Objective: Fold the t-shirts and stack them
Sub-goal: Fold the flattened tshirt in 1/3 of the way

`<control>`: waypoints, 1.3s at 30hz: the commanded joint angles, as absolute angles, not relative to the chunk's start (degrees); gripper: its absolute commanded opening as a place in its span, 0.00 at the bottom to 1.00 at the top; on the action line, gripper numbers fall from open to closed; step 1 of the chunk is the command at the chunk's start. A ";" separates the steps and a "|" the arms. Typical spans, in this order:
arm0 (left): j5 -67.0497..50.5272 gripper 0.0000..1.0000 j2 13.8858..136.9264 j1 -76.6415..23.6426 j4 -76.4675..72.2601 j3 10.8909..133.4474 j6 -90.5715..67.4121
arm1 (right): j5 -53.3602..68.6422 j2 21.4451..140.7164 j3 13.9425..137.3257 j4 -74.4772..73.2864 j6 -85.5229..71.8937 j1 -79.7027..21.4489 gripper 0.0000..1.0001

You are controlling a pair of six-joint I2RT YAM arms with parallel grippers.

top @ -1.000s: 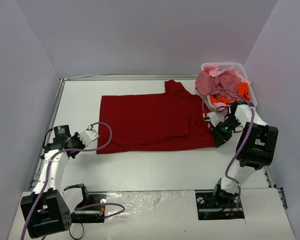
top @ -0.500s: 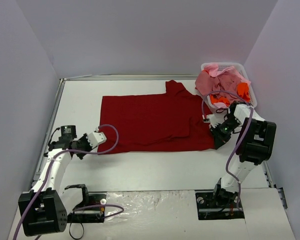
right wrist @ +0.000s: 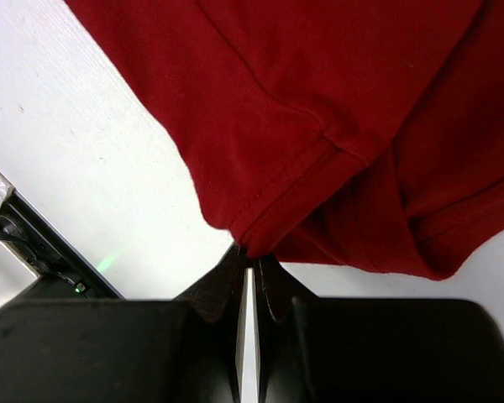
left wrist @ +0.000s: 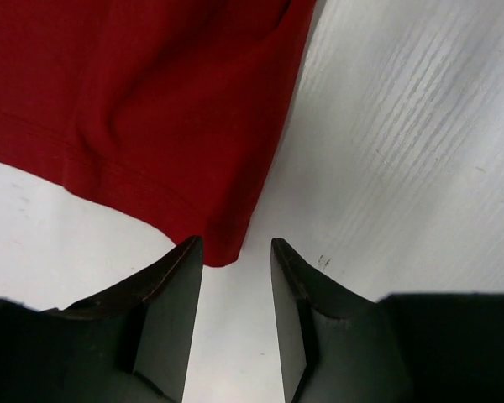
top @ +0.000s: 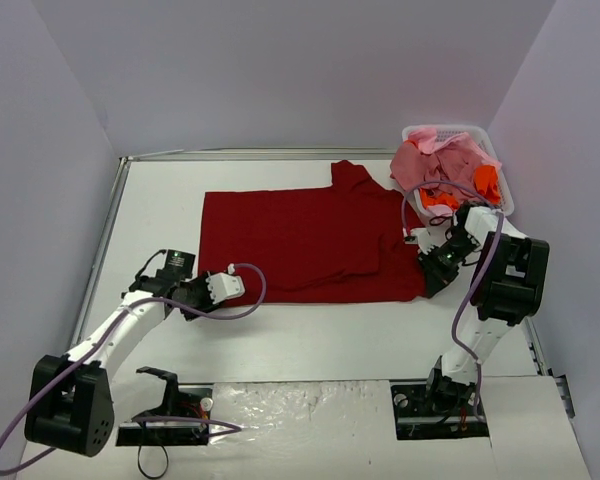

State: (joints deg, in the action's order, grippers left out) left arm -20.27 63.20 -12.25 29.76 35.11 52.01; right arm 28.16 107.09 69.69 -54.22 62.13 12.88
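Observation:
A red t-shirt (top: 300,240) lies spread flat on the white table. My left gripper (top: 212,297) is open at the shirt's near-left corner. In the left wrist view the corner of the shirt (left wrist: 151,101) lies just ahead of the gap between my open fingertips, with the gripper (left wrist: 235,252) low over the table. My right gripper (top: 430,280) is shut on the shirt's near-right corner. The right wrist view shows the hem of the shirt (right wrist: 319,84) pinched in the closed gripper (right wrist: 250,256), with the cloth bunched there.
A white basket (top: 480,130) at the back right holds a heap of pink and orange clothes (top: 440,165), some hanging over its rim close to my right arm. Grey walls enclose the table. A metal strip (top: 105,240) runs along the left edge.
My left gripper has swung right from the table's left edge to the shirt's near-left corner. The right gripper has stayed pinched on the near-right corner.

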 commanded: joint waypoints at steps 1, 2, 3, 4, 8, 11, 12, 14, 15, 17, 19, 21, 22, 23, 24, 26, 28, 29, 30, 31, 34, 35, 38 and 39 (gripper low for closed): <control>-17.59 0.37 66.17 -12.83 27.61 34.46 51.59 | 29.71 107.58 71.37 -57.75 61.52 12.22 0.00; -17.14 0.37 66.79 -12.83 27.08 33.76 52.03 | 29.88 107.49 71.28 -57.74 61.44 12.13 0.00; -16.79 0.37 67.41 -12.83 26.37 33.40 52.03 | 29.88 107.49 71.37 -57.74 61.35 12.04 0.00; -15.92 0.36 68.54 -12.83 24.89 33.14 51.94 | 29.88 107.40 71.28 -57.66 61.26 11.87 0.00; -12.23 0.36 70.92 -12.83 19.79 31.64 51.07 | 29.88 107.31 71.02 -57.74 61.17 11.69 0.00; -10.20 0.35 72.86 -12.83 16.97 30.85 50.54 | 29.62 107.31 70.66 -57.66 61.17 11.60 0.00; -10.20 0.30 73.64 -12.92 17.48 31.20 50.54 | 29.45 107.31 70.49 -57.66 61.17 11.60 0.00; -10.54 0.07 73.92 -12.83 18.54 31.55 51.06 | 29.27 107.40 70.40 -57.66 61.26 11.60 0.00; -10.89 0.03 73.83 -12.83 19.94 31.73 51.59 | 29.27 107.32 70.40 -57.74 61.26 11.51 0.00; -11.34 0.02 73.22 -12.83 21.09 31.73 52.56 | 29.27 107.31 70.31 -57.66 61.26 11.60 0.00; -11.34 0.02 71.11 -12.83 22.41 31.38 53.26 | 29.27 106.88 70.40 -57.74 61.26 11.69 0.00; -10.72 0.02 67.61 -12.05 23.37 31.12 54.31 | 29.18 106.26 70.40 -57.66 61.26 11.86 0.00; -10.81 0.02 66.28 -11.34 23.55 31.03 54.84 | 29.01 106.09 70.57 -57.66 61.26 12.04 0.00; -10.98 0.02 64.96 -9.42 24.16 31.03 55.54 | 28.92 105.65 70.75 -57.74 61.26 12.48 0.00; -11.60 0.02 62.86 -8.10 24.60 31.55 57.20 | 28.83 105.47 70.93 -57.74 61.17 12.65 0.00; -13.17 0.02 61.53 -2.94 27.58 33.21 58.97 | 28.22 105.12 71.37 -57.83 61.17 13.36 0.00; -17.04 0.02 62.22 1.21 30.66 37.41 61.34 | 27.51 105.03 71.54 -57.83 61.17 13.71 0.00; -18.01 0.02 63.62 3.23 33.72 38.92 62.13 | 27.42 105.03 71.63 -57.92 61.17 13.88 0.00; -18.54 0.02 64.42 5.25 35.14 40.07 63.36 | 27.51 105.03 71.63 -57.83 61.26 14.15 0.00; -18.63 0.02 65.03 5.71 35.94 41.47 63.63 | 27.60 105.03 71.46 -58.01 61.52 14.24 0.00; -18.98 0.02 65.83 6.15 37.71 41.14 65.04 | 28.04 105.03 70.58 -57.92 62.22 14.15 0.00; -19.16 0.02 64.96 6.15 37.62 40.00 65.13 | 28.30 105.03 70.14 -57.92 62.49 14.15 0.00; -19.69 0.02 62.94 6.15 37.18 37.72 65.30 | 28.21 105.20 69.52 -58.01 63.10 14.15 0.00; -19.69 0.02 62.58 6.15 37.26 37.36 65.48 | 28.13 105.29 69.52 -58.01 63.28 14.24 0.00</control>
State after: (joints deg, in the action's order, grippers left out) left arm -19.51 64.99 5.43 33.69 38.33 62.81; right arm 29.58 107.18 69.73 -54.52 61.78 13.52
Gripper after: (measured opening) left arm 0.047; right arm 0.008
